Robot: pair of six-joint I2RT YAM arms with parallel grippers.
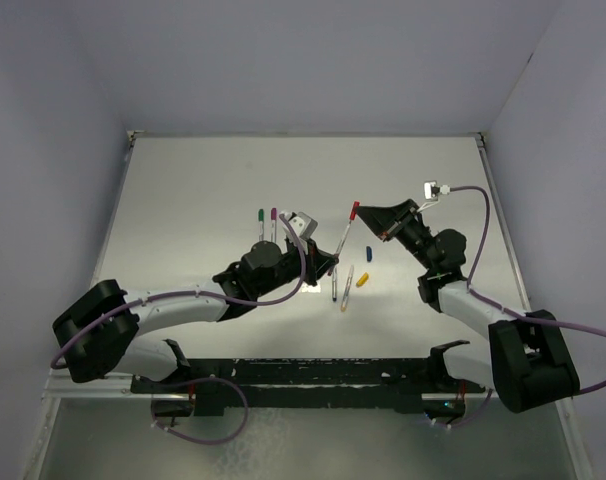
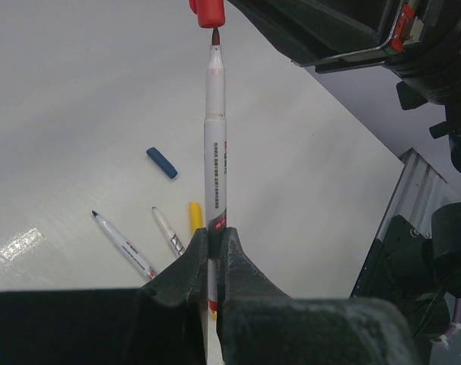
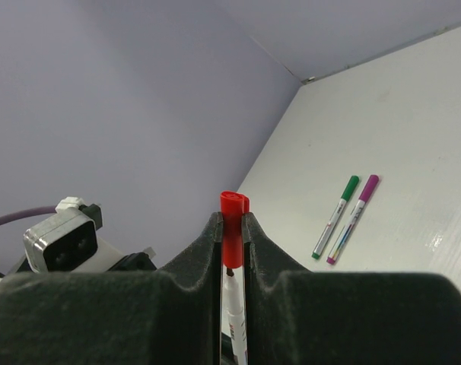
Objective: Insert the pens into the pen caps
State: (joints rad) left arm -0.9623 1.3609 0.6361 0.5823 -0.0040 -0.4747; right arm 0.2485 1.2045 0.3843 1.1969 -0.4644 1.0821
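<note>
Pen clamped in left claw, pointing to 12 o'clock, tip at red cap pinched by right claw; pen's rear hidden behind fingers.

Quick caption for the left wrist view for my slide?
Left fingers clamp a pen, its tip at the mouth of the red cap; a blue cap lies on the table beyond.
</note>
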